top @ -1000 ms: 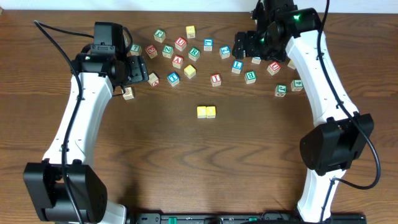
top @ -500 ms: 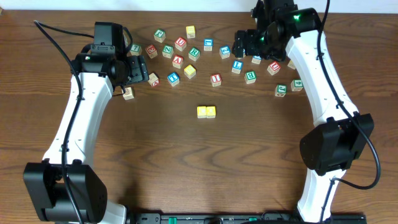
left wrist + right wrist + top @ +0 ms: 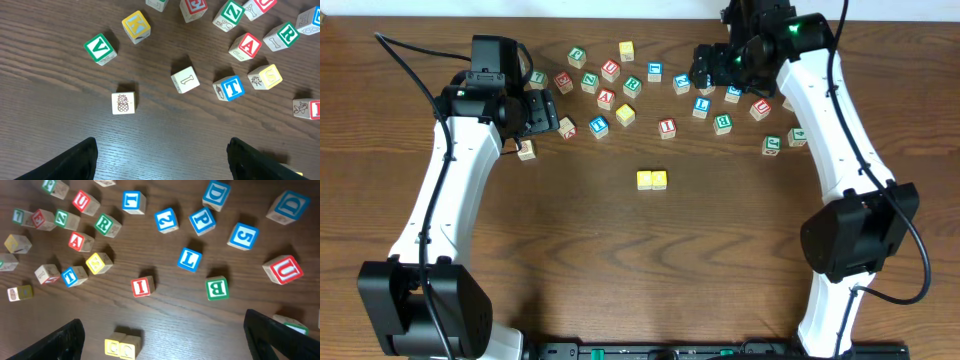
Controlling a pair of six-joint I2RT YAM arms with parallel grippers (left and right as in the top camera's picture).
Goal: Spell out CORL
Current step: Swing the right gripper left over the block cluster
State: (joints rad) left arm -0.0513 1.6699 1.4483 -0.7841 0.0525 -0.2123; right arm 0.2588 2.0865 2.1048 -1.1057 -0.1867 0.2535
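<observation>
Two yellow-topped cubes [image 3: 652, 179] stand side by side, touching, in the middle of the table; they also show low in the right wrist view as the yellow pair [image 3: 120, 347]. The green R cube [image 3: 106, 224] lies among the scattered cubes at the back, also seen as the R cube [image 3: 287, 34]. Two cubes show a blue L: one L cube [image 3: 190, 259] and another L cube [image 3: 132, 201]. My right gripper [image 3: 712, 68] hovers open over the back cluster, holding nothing. Over the back left hangs my left gripper [image 3: 542, 112], open and empty.
Many other letter cubes are scattered along the back: a red I cube [image 3: 142, 286], a green B cube [image 3: 217, 288], a red U cube [image 3: 282, 270], a pineapple cube [image 3: 123, 103], a green V cube [image 3: 100, 48] and a blue T cube [image 3: 231, 87].
My right gripper has drifted a little toward the back over the cubes. The left arm and all cubes stay where they were.
</observation>
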